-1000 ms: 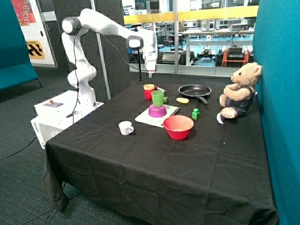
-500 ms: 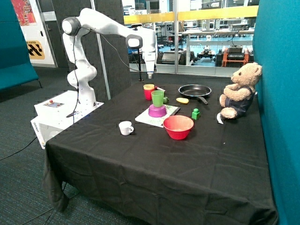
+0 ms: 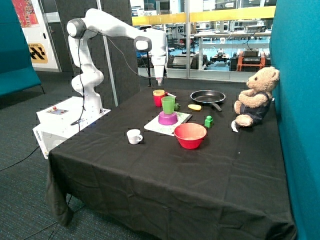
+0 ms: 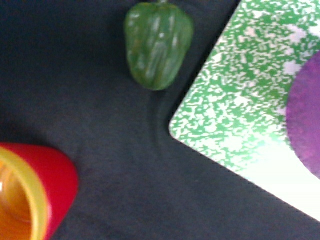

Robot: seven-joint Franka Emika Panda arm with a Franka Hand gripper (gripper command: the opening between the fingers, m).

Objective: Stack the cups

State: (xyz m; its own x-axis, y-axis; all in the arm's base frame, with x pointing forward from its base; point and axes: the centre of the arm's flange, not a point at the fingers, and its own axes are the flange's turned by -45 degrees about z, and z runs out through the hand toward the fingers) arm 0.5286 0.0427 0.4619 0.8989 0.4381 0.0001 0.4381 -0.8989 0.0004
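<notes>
Black cloth covers the wide table [image 3: 165, 170], which carries everything else on view. White Franka arm [image 3: 100, 30] rises from its white base beside the table, bends at the elbow and reaches across the far edge, with the wrist turned straight down. The gripper [image 3: 159, 80] hangs in the air above the red-pink plastic cup [image 3: 158, 99], apart from it and holding nothing; whether the fingers are parted or closed cannot be told.

Brown teddy bear [image 3: 256, 96] sits at the far side by the teal wall. A black frying pan [image 3: 207, 96] lies near the back edge, with a small yellow piece [image 3: 194, 107] just beside its rim. The speckled green-and-white square board [image 3: 182, 119] rests near the middle, and an upturned purple plastic bowl [image 3: 167, 119] stands on it. The green plastic cup [image 3: 168, 104] sits upright on top of that bowl. A red plastic bowl [image 3: 190, 135] stands in front of the board, touching or just beside its corner.

The yellow plastic cup [image 3: 158, 92] is nested inside the red-pink one, its rim showing above; the wrist view shows the yellow rim [image 4: 22, 192] ringed by the red wall [image 4: 57, 182]. So two cups are stacked and the green one stands apart.

A small white handled mug [image 3: 134, 136] stands alone nearer the front. A green block [image 3: 208, 121] sits between board and bear, and a green toy pepper [image 4: 157, 42] lies on the cloth between board and stacked cups.
</notes>
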